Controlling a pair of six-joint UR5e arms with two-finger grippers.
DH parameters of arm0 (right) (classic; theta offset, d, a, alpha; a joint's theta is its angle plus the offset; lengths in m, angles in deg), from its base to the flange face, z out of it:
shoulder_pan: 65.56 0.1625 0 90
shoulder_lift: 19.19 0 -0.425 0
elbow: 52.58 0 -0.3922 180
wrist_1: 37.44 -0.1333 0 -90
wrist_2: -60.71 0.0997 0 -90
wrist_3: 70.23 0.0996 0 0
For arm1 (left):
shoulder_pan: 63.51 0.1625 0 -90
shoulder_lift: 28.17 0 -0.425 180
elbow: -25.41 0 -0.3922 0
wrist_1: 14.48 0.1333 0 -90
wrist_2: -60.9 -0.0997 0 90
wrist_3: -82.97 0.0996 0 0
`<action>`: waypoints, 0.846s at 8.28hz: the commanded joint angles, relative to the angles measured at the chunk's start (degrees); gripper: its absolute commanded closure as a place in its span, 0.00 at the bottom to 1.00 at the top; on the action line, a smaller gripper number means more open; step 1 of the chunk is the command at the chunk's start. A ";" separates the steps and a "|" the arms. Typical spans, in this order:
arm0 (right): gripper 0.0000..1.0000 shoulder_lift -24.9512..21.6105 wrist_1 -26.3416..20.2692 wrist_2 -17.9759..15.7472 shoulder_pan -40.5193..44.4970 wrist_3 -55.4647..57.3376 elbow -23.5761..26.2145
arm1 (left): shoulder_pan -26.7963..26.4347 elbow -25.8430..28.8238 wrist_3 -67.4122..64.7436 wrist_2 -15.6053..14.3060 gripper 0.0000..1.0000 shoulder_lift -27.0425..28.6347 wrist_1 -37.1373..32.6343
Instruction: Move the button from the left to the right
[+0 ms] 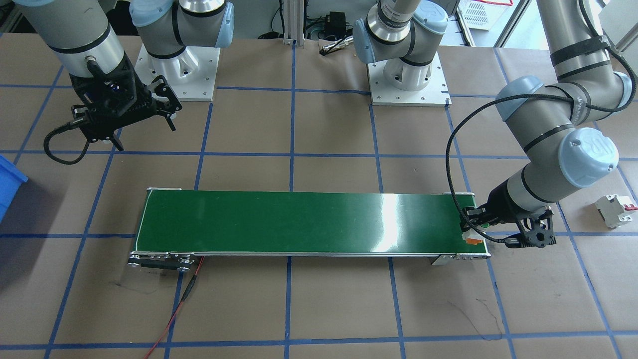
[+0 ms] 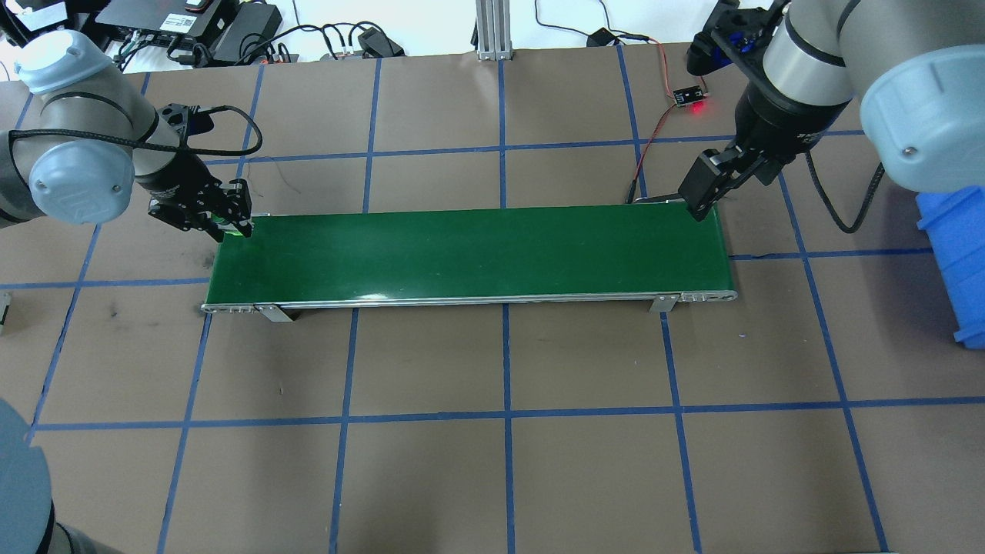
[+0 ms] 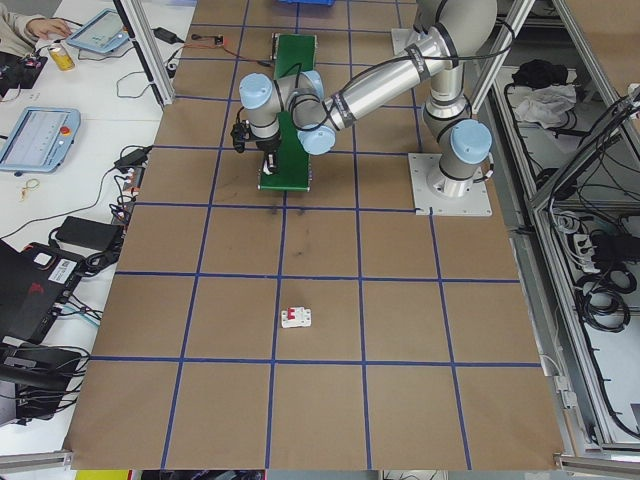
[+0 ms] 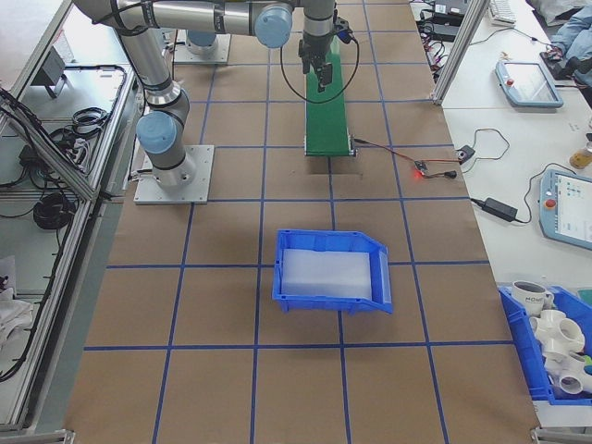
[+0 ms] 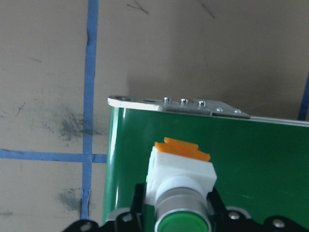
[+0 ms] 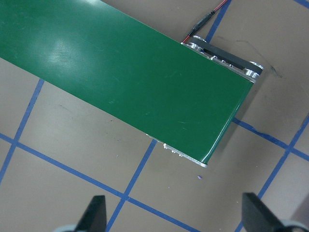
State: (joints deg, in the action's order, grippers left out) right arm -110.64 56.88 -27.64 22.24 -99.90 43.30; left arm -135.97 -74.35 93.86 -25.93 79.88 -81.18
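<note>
Button (image 5: 179, 191) sits clamped between the fingers of the left gripper (image 5: 176, 212), over the left end of the green conveyor belt (image 5: 251, 159). The left wrist view shows it best: a round glossy green cap in a silver collar, a white boxy body, and a notched orange base pointing toward the belt's end bracket. In the front-facing view the button (image 1: 473, 235) appears only as a small white and orange patch under the left gripper (image 1: 476, 224), at the belt's (image 1: 299, 222) end on that view's right. In the overhead view the left gripper (image 2: 231, 219) hides it almost wholly; only a speck of green shows.

The right gripper (image 2: 704, 185) hangs above the far corner of the belt's (image 2: 469, 250) right end. Its fingers (image 6: 94, 212) stand wide apart in the right wrist view, with nothing between them, and the belt (image 6: 125, 77) lies below with a smooth, slightly reflective surface and a metal roller end.

A white circuit breaker (image 1: 616, 209) with a red tab lies on the brown paper table cover (image 1: 319, 309), well apart from the belt. A blue plastic bin (image 4: 331, 270) shows fully only in the right side view. A small circuit board (image 2: 690, 96) with a lit red light lies beyond the belt's right end. No legible writing shows on the button.
</note>
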 commanded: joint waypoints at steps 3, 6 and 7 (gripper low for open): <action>0.00 -0.04 -0.10 0.10 0.00 -0.13 0.00 | -0.23 -2.63 -1.04 -0.18 0.00 -1.51 -2.44; 0.00 -0.04 -0.02 0.01 0.00 0.05 0.00 | -3.73 -2.36 -9.89 -0.17 0.00 -11.14 -16.30; 0.00 -0.04 0.07 -0.51 0.00 -0.04 -0.35 | -4.45 -2.36 -10.61 -1.48 0.00 -15.63 -21.83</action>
State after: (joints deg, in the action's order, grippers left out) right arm -110.68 56.83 -27.65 22.24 -99.93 43.28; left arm -138.55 -76.76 86.47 -26.16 71.79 -93.44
